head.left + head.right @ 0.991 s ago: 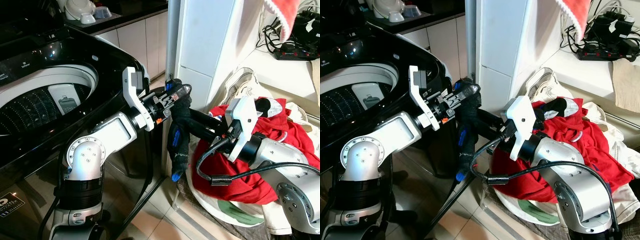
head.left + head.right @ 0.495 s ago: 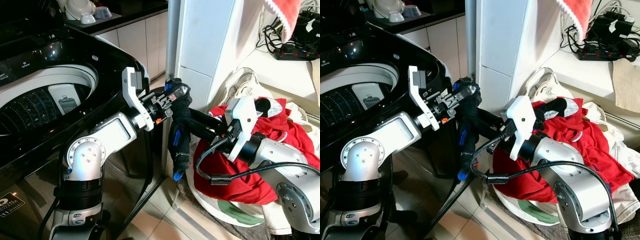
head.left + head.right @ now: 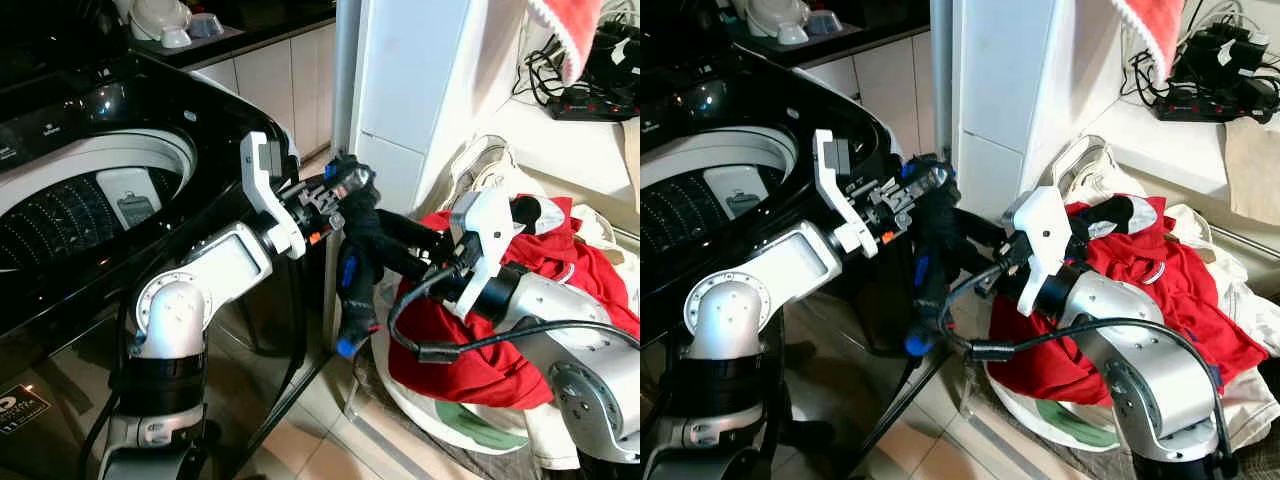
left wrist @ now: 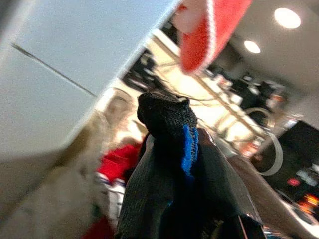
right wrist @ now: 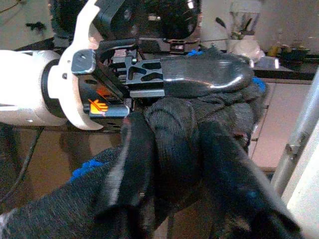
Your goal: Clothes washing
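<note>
Currently: one dark sock (image 3: pixel 358 262) mid-transfer, nothing visibly loaded.
Left gripper (image 3: pixel 345 186) is clamped on the sock's top; right gripper (image 3: pixel 405 238) has its fingers around the same sock. Washing machine (image 3: pixel 90 190) drum stands open; red clothes (image 3: pixel 560 275) remain in the bag beside it.

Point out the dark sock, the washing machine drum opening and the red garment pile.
dark sock (image 3: pixel 357 290), left eye view, hanging middle part.
washing machine drum (image 3: pixel 60 215), left eye view, ribbed inner wall.
red garment (image 3: pixel 590 275), left eye view, upper fold.

Left gripper (image 3: pixel 923 187) and right gripper (image 3: pixel 965 233) clamp dark sock (image 3: pixel 927 262).
</note>
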{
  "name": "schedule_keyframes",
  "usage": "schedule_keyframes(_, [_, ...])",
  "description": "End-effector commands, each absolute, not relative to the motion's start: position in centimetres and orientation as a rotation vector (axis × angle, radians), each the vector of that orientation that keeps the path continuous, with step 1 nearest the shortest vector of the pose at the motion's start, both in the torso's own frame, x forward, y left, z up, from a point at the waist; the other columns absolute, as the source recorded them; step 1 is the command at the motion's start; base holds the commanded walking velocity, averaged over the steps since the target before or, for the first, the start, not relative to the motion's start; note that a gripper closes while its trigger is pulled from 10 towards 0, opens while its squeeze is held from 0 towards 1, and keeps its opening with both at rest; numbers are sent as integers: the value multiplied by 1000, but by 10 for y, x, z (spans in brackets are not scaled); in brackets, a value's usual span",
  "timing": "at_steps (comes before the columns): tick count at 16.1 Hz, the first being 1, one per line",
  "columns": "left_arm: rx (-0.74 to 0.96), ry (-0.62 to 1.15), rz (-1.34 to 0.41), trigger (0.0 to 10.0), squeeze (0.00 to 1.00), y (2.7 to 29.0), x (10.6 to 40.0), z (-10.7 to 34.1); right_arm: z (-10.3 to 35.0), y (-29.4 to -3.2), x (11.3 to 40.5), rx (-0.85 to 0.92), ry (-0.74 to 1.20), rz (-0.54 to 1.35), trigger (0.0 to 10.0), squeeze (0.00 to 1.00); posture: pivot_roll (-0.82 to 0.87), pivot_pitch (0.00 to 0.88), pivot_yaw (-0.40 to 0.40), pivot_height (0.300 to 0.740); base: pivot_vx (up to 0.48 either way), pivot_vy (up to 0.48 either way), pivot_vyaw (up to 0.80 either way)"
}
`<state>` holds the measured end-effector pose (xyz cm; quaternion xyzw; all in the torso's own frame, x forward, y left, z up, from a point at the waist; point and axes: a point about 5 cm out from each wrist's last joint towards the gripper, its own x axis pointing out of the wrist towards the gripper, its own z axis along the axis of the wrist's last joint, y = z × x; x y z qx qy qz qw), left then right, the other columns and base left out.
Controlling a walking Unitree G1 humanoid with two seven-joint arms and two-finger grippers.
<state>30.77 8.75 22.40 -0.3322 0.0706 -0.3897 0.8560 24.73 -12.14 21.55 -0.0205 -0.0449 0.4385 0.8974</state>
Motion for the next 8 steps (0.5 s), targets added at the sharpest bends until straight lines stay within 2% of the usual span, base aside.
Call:
schedule_keyframes(1, [-672,107,-723,0,0,103,318,230,221,-126,251,-51,-119,876,10000,1000,-59,0,32,740,0,0,0])
schedule_keyframes(3, [-418,-11,-497,0,0,139,343,256,217,-133,259,-109,-107,790,10000,1000,-60,0,33,740,0,0,0])
schedule_keyframes(4, [14,-78,-265,0,0,168,359,274,214,-133,261,-76,-71,780,10000,1000,-51,0,31,740,0,0,0])
schedule_keyframes(7, [413,-123,-12,0,0,207,375,301,213,-128,265,34,-4,759,10000,1000,-44,0,31,740,0,0,0])
schedule_keyframes(8, [483,-121,41,0,0,215,378,303,214,-126,266,51,3,738,10000,808,-45,0,32,740,0,0,0])
